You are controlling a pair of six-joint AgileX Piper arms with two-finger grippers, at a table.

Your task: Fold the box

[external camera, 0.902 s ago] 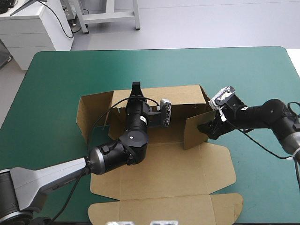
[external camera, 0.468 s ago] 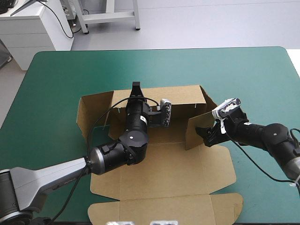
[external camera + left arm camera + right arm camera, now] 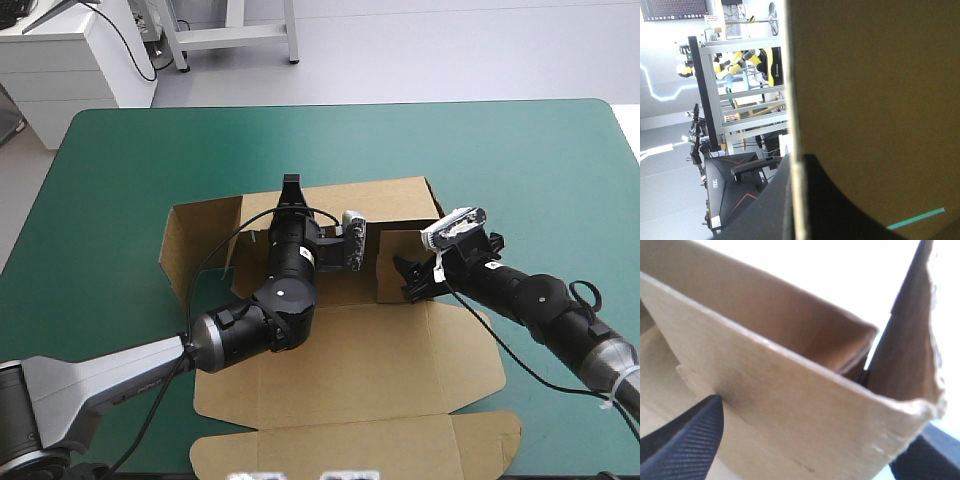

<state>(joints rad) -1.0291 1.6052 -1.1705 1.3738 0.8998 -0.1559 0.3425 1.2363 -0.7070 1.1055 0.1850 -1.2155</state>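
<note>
1. Our left gripper point(image 3: 290, 186) has its jaws all but closed on the top edge of the box's rear wall point(image 3: 390, 205); in its wrist view the board's edge runs up between the two black fingers point(image 3: 775, 200).
2. Our right gripper point(image 3: 407, 278) has its jaws well apart, clamping nothing; the side flap point(image 3: 392, 262) stands upright between them, and one finger point(image 3: 685, 445) lies against the flap's face.
3. We see the brown box point(image 3: 350, 370) near the middle of the teal-green table cover point(image 3: 120, 180), half raised.
4. We find the rear wall upright; the left wall point(image 3: 195, 240) is raised too and leans outward; the side flap is turned inward, just short of the rear wall's right end.
5. We see the broad front panel point(image 3: 350, 345) lying flat toward the table's near edge; its end flap point(image 3: 350, 450) is flat beyond it.
</note>
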